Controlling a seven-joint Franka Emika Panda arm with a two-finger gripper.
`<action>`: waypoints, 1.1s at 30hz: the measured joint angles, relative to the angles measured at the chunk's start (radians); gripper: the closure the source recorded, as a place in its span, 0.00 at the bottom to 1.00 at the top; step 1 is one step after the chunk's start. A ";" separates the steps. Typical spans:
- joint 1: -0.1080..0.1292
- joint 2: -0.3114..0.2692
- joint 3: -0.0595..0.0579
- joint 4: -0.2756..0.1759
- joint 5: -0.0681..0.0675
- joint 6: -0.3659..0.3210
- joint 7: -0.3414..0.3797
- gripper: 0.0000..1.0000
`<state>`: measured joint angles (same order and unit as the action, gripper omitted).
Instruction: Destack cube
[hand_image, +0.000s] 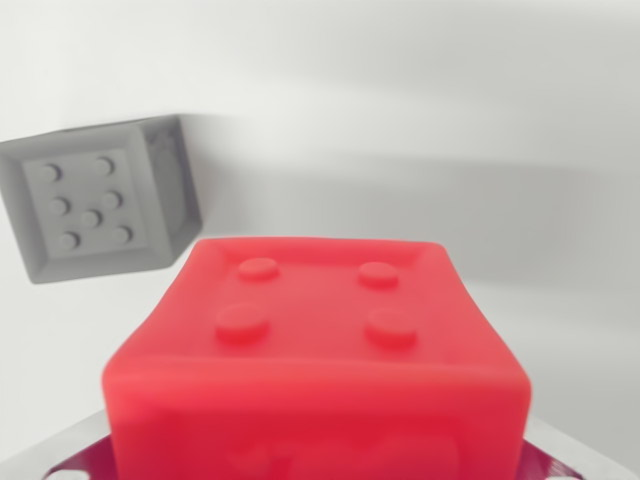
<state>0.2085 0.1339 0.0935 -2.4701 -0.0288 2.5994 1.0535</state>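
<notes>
A red cube (320, 350) with four raised studs on its top face fills the lower middle of the wrist view, very close to the camera and blurred at its front. A grey cube (95, 205) with several round dots on its upward face lies tilted on the white surface at the wrist view's left, apart from the red one. Grey, shiny pieces (50, 455) with a reddish tint peek out under the red cube at both bottom corners; I cannot tell whether they belong to my gripper or to something under the cube. No fingertips show clearly.
The white surface (430, 130) stretches behind and to the wrist view's right of the red cube, with soft shadows across it.
</notes>
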 joint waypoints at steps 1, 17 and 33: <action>-0.001 -0.001 -0.001 -0.001 0.000 0.001 -0.001 1.00; -0.042 -0.019 -0.019 -0.044 0.006 0.024 -0.027 1.00; -0.084 -0.032 -0.042 -0.079 0.013 0.047 -0.056 1.00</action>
<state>0.1247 0.1019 0.0513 -2.5488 -0.0163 2.6462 0.9976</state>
